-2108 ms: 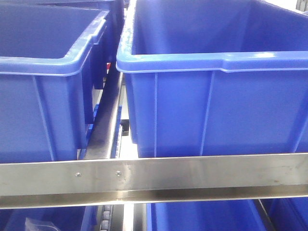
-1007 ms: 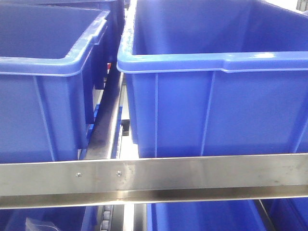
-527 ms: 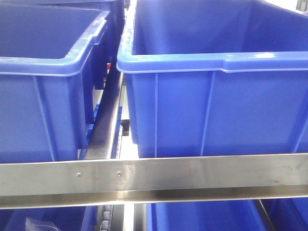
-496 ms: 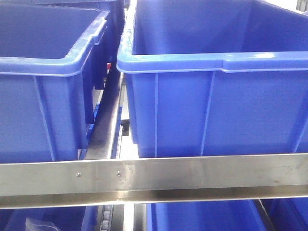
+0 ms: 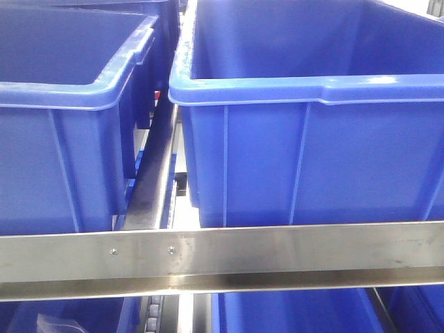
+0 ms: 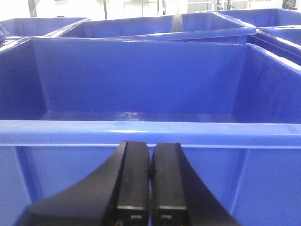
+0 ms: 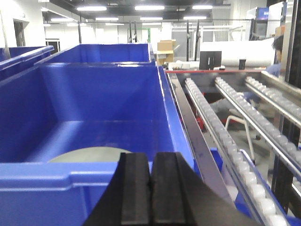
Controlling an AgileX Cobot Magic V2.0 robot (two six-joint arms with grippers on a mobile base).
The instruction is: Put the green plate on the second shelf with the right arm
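Bins [image 5: 305, 159]: saturated blue plastic, lighter blue along rims, darker inside; faint vertical ribs on front walls.

Rail [image 5: 277, 253]: brushed silver steel w/ dark band along lower edge, two small grey screws at 9 o'clock side.

L wrist view: bin [image 6: 141, 89] all blue, glossy pale sheen on floor. L gripper [image 6: 149, 188]: matte black.

R wrist view: plate [image 7: 87, 155] pale grey-green, plain, against blue bin floor at 6 o'clock. R gripper [image 7: 151, 193]: black. Rollers [image 7: 225, 136] at 3 o'clock: white-grey, on silver frames. Red strip at 1 o'clock; white wall, brown box behind.
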